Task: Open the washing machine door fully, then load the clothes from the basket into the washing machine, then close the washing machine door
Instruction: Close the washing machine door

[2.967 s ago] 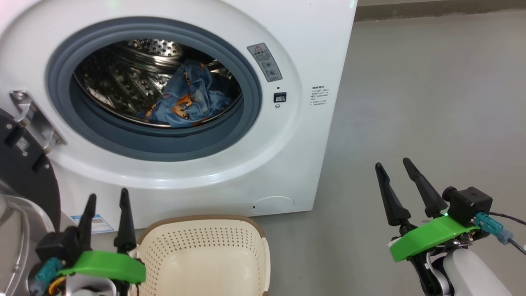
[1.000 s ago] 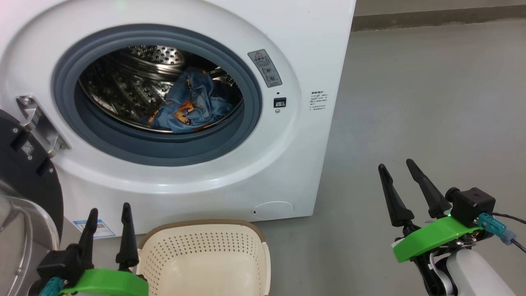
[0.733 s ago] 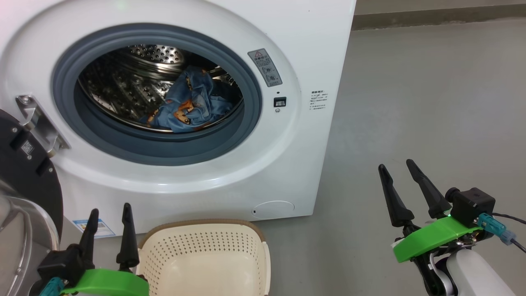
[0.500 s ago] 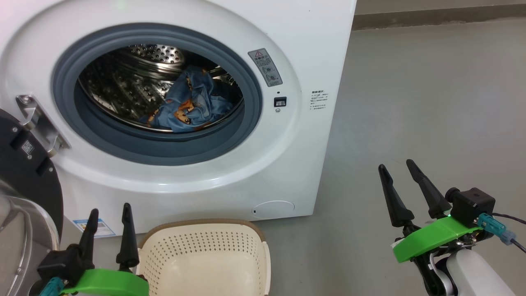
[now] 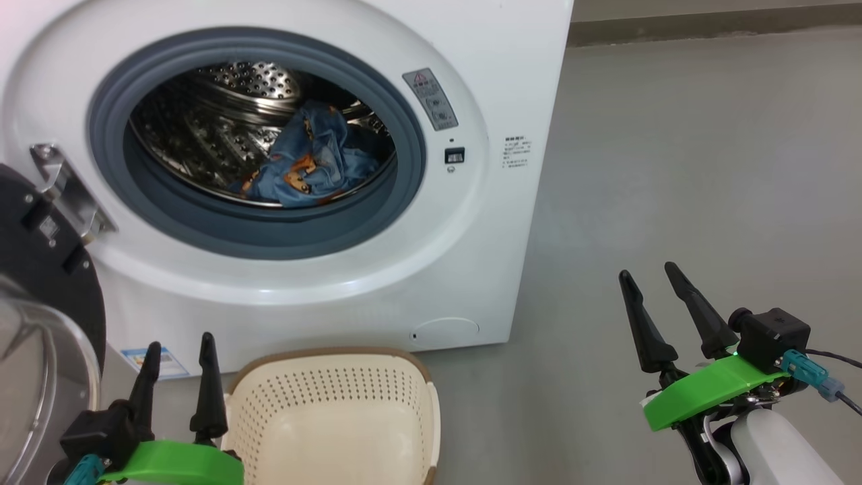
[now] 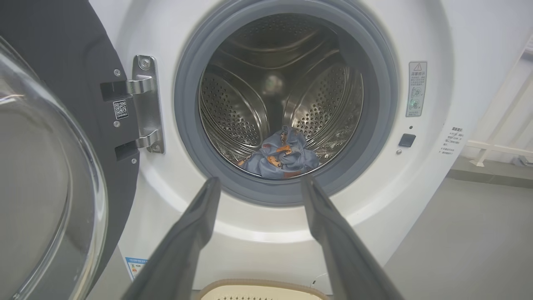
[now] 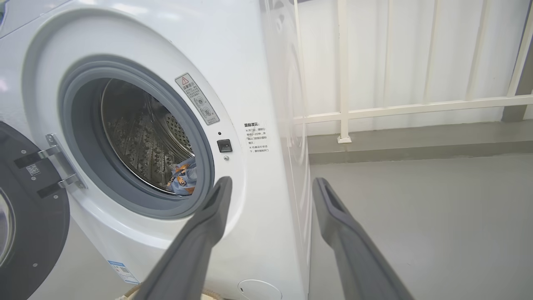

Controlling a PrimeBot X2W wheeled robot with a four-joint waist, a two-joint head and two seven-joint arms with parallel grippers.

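so, clothes (image 5: 306, 165) heaped in washing machine (image 5: 498, 67), door (image 5: 40, 283) hanging wide at left.

Grey floor (image 5: 673, 168), white railing (image 7: 343, 83) — grey kerb (image 7: 416, 141) beneath

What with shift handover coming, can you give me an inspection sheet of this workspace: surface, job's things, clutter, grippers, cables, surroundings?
Surface: grey floor, smooth, no spills seen.
Job's things: door swung open at the left; clothes lie inside the washer; basket stands on the floor before it, no clothes in the part seen.
Clutter: nothing seen.
Grippers: left gripper open, beside the basket; right gripper open, over the floor; both hold nothing.
Cables: teal plug with a dark lead at the right wrist, hanging free.
Surroundings: white railing beyond the washer.
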